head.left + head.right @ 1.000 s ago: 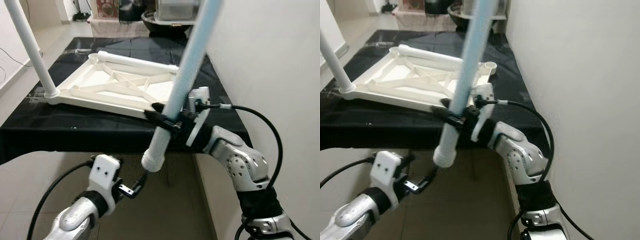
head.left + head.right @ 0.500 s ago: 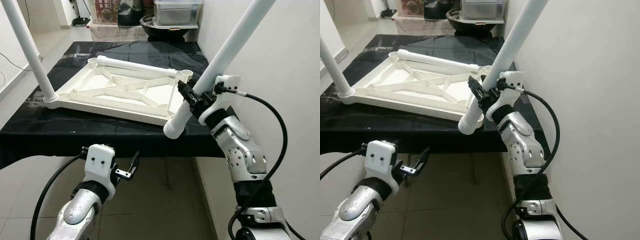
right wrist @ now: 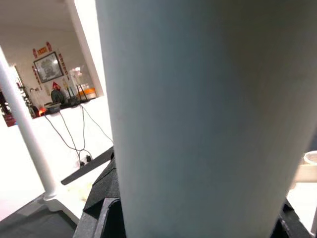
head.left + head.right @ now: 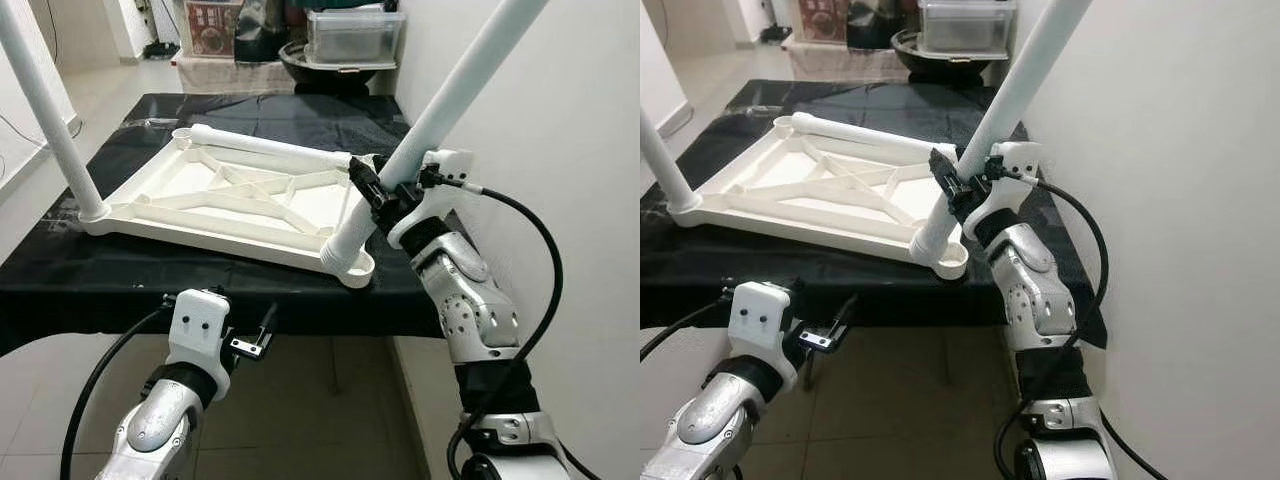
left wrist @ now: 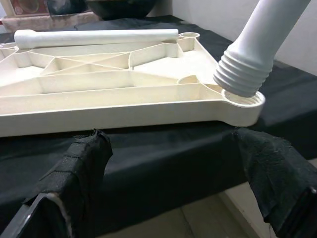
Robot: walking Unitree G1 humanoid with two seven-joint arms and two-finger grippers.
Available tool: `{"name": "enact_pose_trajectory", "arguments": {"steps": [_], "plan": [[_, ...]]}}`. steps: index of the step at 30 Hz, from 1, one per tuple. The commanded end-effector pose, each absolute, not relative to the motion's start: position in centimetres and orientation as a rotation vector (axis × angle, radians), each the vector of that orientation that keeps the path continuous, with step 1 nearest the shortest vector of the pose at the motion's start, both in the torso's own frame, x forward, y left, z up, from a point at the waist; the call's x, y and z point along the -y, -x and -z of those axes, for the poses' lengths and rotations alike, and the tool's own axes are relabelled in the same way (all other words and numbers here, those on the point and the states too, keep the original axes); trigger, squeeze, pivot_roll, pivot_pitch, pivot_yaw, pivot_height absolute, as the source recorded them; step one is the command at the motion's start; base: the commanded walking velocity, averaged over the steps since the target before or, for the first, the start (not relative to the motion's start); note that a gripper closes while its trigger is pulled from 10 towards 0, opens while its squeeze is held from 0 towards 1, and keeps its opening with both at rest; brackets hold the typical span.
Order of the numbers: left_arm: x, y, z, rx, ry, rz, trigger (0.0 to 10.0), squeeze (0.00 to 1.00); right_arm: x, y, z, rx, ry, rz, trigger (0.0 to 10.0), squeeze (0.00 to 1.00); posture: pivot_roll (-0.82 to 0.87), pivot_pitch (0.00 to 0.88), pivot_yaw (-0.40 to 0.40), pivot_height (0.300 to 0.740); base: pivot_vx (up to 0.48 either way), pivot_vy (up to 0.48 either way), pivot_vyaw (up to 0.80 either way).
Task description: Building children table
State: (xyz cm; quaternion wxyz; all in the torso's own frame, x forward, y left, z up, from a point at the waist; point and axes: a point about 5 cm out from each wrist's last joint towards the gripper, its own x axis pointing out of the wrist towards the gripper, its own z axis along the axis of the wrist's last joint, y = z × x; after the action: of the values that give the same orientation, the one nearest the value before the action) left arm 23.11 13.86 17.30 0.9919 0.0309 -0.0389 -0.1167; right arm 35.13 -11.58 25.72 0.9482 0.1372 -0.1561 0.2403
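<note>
Tabletop (image 4: pixel 230 200) is lying upside down on a black cloth (image 4: pixel 120 260) spread over a low stand, jammed against a white wall (image 4: pixel 570 120). One leg (image 4: pixel 45 110) already stands in the near left corner, another (image 4: pixel 270 146) lies along the back edge. Right gripper (image 4: pixel 378 192) is clamped on a tilted leg (image 4: pixel 440 95), its threaded end sitting at the near corner socket (image 5: pixel 242 101). Left gripper (image 4: pixel 262 335) hangs spread apart in front of the cloth edge. Tiled floor, clutter behind.

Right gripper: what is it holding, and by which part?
The right gripper holds a white table leg low on its shaft, just above the threaded end.
</note>
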Motion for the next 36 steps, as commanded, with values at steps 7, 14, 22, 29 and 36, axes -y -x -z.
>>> {"name": "enact_pose_trajectory", "arguments": {"steps": [7,14,22,29,36], "plan": [[-13.88,-23.24,-16.79,0.061,-0.069,0.234,10.0,0.00,11.35,-35.15,-26.37,0.357,-0.278,-0.492,10.0,0.00,0.10,0.093,-0.031,0.740,0.253,0.000,0.00],[-13.89,-23.24,-16.73,0.059,-0.069,0.236,10.0,0.00,11.33,-35.24,-26.37,0.358,-0.277,-0.491,10.0,0.00,0.10,0.099,-0.031,0.740,0.254,0.000,0.00],[-13.96,-23.19,-16.68,0.056,-0.070,0.237,10.0,0.00,11.34,-35.31,-26.11,0.349,-0.278,-0.489,10.0,0.00,0.10,0.109,-0.030,0.740,0.255,0.000,0.00],[-13.85,-23.11,-16.62,0.053,-0.067,0.244,10.0,0.00,11.25,-35.28,-26.10,0.349,-0.276,-0.493,10.0,0.00,0.10,0.112,-0.031,0.740,0.254,0.000,0.00],[-13.85,-23.13,-16.62,0.054,-0.063,0.241,10.0,0.00,11.20,-35.31,-26.13,0.351,-0.278,-0.500,10.0,0.00,0.10,0.111,-0.030,0.740,0.257,0.000,0.00]]}}
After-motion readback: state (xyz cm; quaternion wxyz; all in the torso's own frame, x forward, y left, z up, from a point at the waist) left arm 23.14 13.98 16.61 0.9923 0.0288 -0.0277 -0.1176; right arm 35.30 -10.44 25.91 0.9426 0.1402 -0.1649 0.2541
